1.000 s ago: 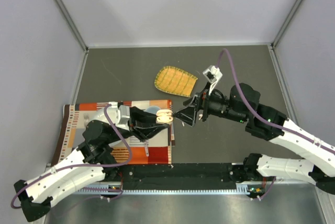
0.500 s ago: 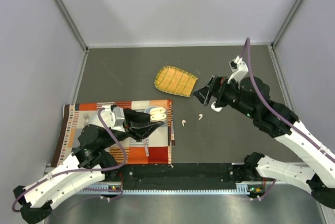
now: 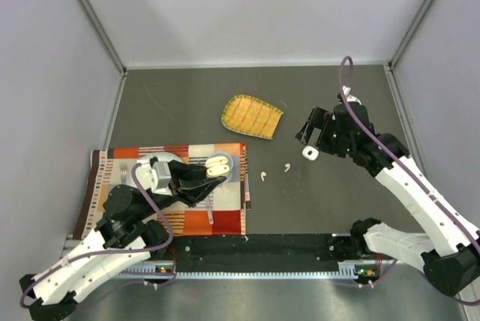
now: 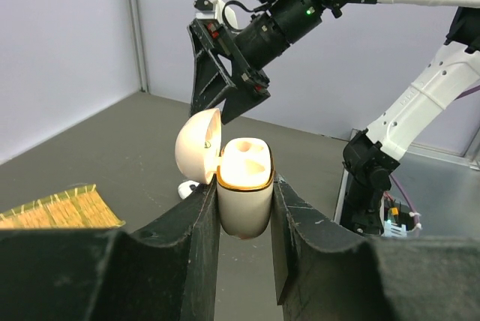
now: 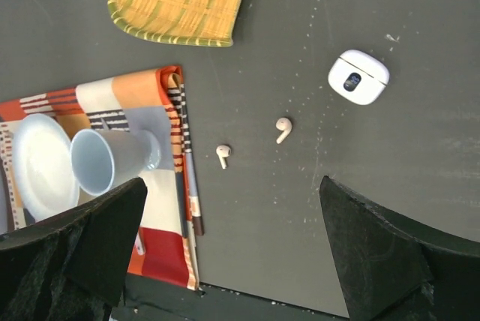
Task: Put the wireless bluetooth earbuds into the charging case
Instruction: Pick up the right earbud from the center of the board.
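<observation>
Left claw clamped on open charging case, lid hinged back, seen in left wrist and top views; right claw spread wide, holding nothing; right wrist view shows two earbuds on worktop beside second closed case, cup on cloth.

Charging case: cream, oval, upright in the centre of the left wrist view, lid hinged open to the left, gold rim around the mouth, two hollows inside; whether they hold anything cannot be told. In the top view it sits lower left of centre. Two earbuds lie loose on the dark tabletop, apart from each other, white, comma-shaped with short stems: one at the centre of the right wrist view, one left and lower. In the top view, both are just below centre.
</observation>
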